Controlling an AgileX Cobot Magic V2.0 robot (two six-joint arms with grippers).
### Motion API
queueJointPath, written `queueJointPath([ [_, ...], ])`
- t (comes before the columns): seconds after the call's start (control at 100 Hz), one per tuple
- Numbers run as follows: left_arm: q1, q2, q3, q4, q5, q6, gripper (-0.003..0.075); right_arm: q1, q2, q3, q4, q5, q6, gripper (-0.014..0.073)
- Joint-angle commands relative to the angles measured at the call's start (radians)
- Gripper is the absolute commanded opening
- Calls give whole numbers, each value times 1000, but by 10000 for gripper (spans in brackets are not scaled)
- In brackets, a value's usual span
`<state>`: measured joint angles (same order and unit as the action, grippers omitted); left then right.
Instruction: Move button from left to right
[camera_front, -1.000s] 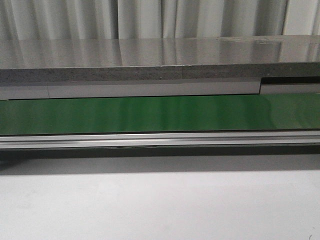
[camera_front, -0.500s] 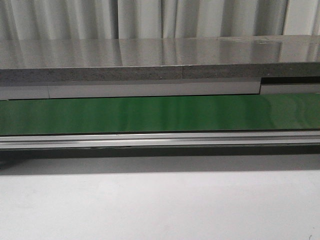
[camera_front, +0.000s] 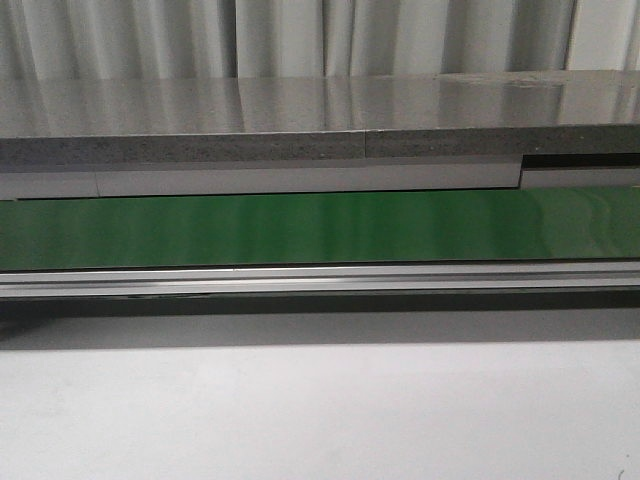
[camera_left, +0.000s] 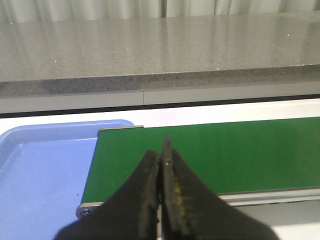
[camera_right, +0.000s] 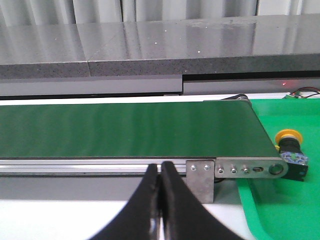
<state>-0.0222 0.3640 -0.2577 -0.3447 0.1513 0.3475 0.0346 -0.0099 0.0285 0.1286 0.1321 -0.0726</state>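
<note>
The button (camera_right: 291, 150) shows only in the right wrist view: a yellow round head on a black body with a blue-green mark. It lies in the green tray (camera_right: 280, 205) just past the end of the green conveyor belt (camera_right: 125, 130). My right gripper (camera_right: 160, 172) is shut and empty, in front of the belt's rail, apart from the button. My left gripper (camera_left: 161, 160) is shut and empty over the belt's other end (camera_left: 200, 150), beside a blue tray (camera_left: 40, 170). Neither gripper shows in the front view.
The green belt (camera_front: 320, 228) runs across the front view, with an aluminium rail (camera_front: 320, 278) in front and a grey stone counter (camera_front: 300, 120) behind. The white table (camera_front: 320, 410) lies in front. A metal bracket (camera_right: 200, 180) sits at the belt's end.
</note>
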Motion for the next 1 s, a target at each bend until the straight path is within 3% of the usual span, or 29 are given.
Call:
queueJointPath([
  [0.0,-6,6,-28,-13,-71,-3,-20,-4,-20,-16,-8,-88,0,-67],
  [0.99,-6,0,-10,35,-130,-31,-20,-4,-20,-16,-8,-88,0,-67],
])
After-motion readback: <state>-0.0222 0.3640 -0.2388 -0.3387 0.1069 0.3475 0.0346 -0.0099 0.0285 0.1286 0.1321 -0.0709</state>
